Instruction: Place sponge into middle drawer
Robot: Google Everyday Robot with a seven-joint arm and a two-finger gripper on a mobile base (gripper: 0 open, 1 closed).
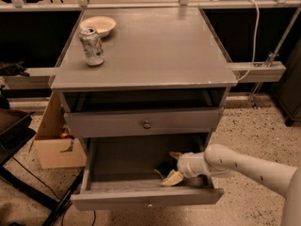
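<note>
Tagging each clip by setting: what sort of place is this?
Likely a lab or workshop test area: a grey drawer cabinet on speckled floor, metal rails with a cable behind, a cardboard box beside. The gripper is inside the open middle drawer, at the sponge.

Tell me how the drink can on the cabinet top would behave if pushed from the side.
The can stands upright, tall and narrow, so it would probably tip rather than slide, then likely roll on its round body. It looks like thin metal, so probably light and easily dented. The gripper is low in the open middle drawer, far from it.
</note>
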